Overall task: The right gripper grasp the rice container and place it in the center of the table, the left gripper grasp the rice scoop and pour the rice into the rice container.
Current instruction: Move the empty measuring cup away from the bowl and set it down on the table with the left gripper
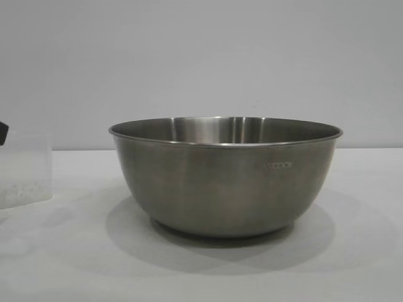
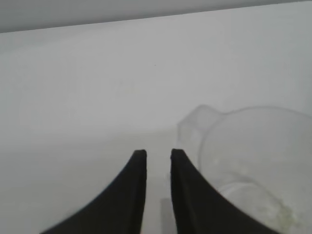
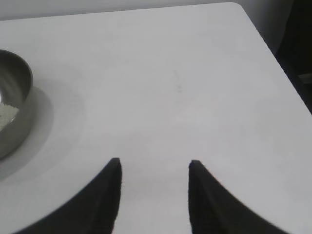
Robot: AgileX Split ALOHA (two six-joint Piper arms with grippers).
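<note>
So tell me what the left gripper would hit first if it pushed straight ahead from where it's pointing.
Likely only bare table. The left gripper points at open table; the scoop sits just beside that line, so a finger might clip it, though depth is unclear.

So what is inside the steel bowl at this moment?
The right wrist view shows white rice lying on the floor of the steel mixing bowl. Most of the inside is cut off there. In the exterior view the bowl's wall hides its floor.
</note>
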